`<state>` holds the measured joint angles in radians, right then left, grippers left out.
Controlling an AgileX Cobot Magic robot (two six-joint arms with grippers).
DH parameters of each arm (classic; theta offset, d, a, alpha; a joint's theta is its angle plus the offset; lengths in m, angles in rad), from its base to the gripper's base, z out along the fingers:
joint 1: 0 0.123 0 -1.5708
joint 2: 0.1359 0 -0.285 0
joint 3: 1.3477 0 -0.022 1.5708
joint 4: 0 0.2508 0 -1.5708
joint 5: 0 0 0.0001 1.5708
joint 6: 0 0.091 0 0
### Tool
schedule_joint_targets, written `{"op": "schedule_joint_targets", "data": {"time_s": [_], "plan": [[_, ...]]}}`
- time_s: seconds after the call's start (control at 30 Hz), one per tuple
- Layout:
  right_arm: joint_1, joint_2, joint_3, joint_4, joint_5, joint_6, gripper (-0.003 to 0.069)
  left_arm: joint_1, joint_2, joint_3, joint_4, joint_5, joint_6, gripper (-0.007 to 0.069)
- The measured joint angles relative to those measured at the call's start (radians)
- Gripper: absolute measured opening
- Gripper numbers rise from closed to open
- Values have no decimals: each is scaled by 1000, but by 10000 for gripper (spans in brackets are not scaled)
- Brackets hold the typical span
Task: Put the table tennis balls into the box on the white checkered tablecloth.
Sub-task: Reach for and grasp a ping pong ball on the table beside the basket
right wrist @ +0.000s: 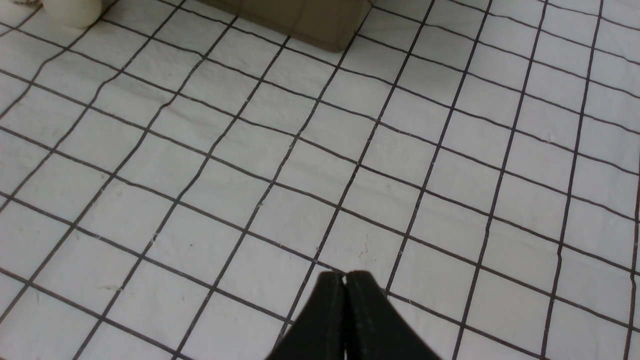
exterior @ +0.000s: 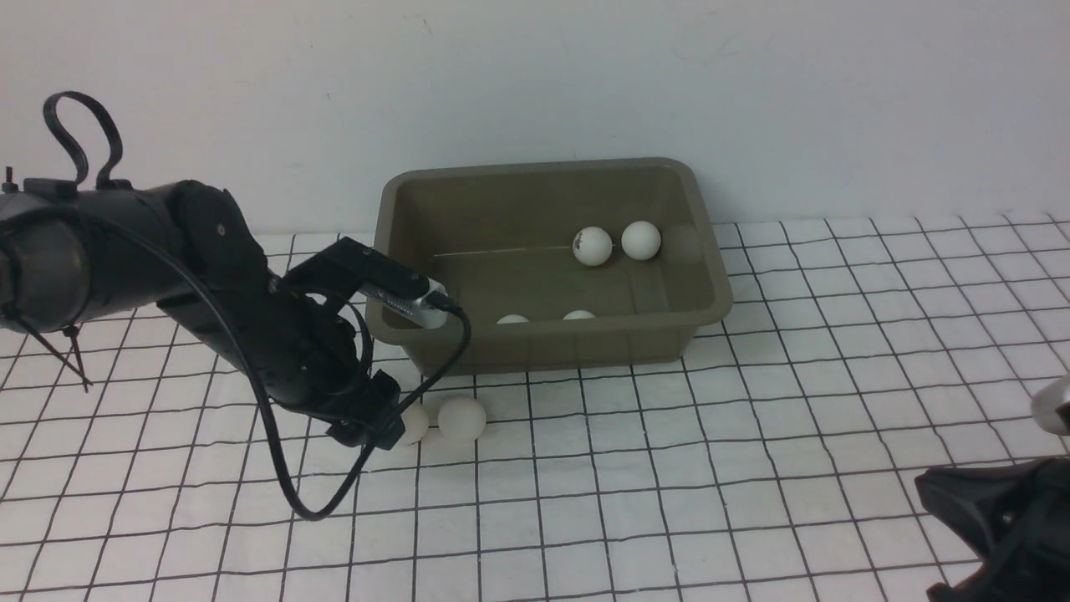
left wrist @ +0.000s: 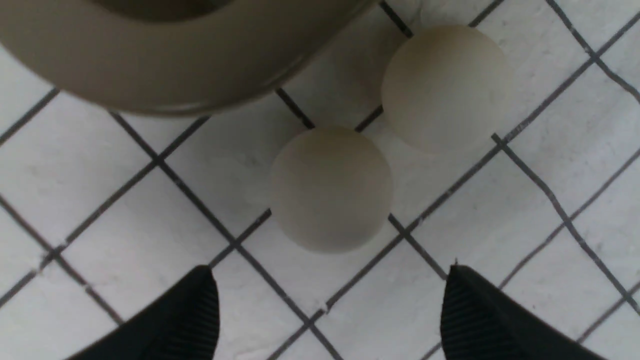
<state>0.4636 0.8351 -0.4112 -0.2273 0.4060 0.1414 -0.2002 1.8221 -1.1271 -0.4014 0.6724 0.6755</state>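
Observation:
The olive-brown box (exterior: 552, 347) stands on the white checkered tablecloth (exterior: 669, 468) with several table tennis balls inside, two at its far wall (exterior: 592, 246) (exterior: 641, 240). Two more balls lie on the cloth in front of the box's left corner (exterior: 461, 418) (exterior: 415, 423). My left gripper (left wrist: 330, 280) hangs open just short of the nearer ball (left wrist: 331, 188), fingers spread wider than it and touching nothing. The second ball (left wrist: 445, 87) rests beside it, close to the box corner (left wrist: 165, 65). My right gripper (right wrist: 345, 277) is shut and empty over bare cloth.
The right arm (exterior: 1003, 518) sits low at the front right corner. A white wall runs behind the box. The left arm's cable (exterior: 309, 502) loops down onto the cloth. The right wrist view catches a ball (right wrist: 70, 11) and the box's corner (right wrist: 300, 17).

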Motion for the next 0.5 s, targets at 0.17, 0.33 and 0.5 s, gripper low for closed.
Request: {"op": "schedule_joint_targets", "data": {"time_s": [0.17, 0.33, 0.5], "plan": [[0, 0, 0, 0, 0, 0, -18, 0, 26, 0, -53, -63, 48, 534], [0, 0, 0, 0, 0, 0, -18, 0, 65, -21, -91, -76, 75, 534], [0, 0, 0, 0, 0, 0, -18, 0, 99, -53, -100, -76, 80, 534]]}}
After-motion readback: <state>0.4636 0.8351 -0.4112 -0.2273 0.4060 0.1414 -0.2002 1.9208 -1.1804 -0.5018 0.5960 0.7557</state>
